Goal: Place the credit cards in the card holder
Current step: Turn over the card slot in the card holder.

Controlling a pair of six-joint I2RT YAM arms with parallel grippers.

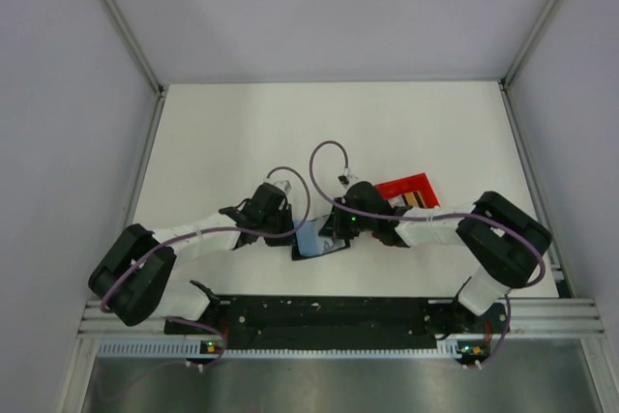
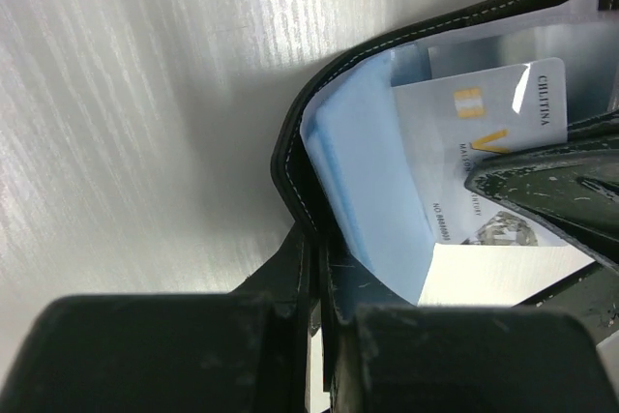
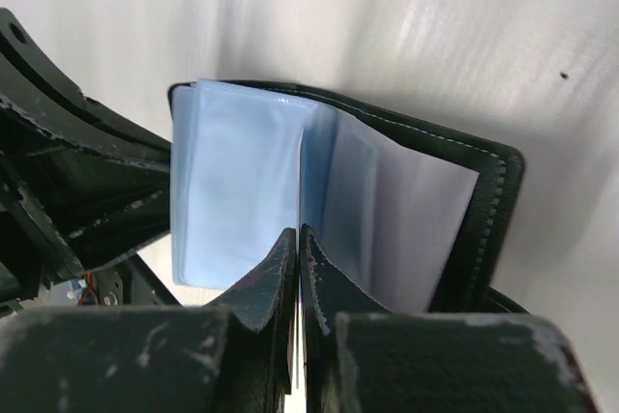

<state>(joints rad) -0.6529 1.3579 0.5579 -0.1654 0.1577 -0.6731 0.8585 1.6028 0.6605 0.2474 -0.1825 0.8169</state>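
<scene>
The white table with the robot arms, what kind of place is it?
Probably a robot lab test booth: plain pale wall panels in silver metal frame bars box in the white table, and black robot arms are bolted to its near edge.

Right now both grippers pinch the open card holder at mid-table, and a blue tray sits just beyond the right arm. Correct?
Not quite: the tray is red, not blue, as the top external view shows. The rest holds: the left gripper and the right gripper both pinch the open card holder at mid-table.
</scene>
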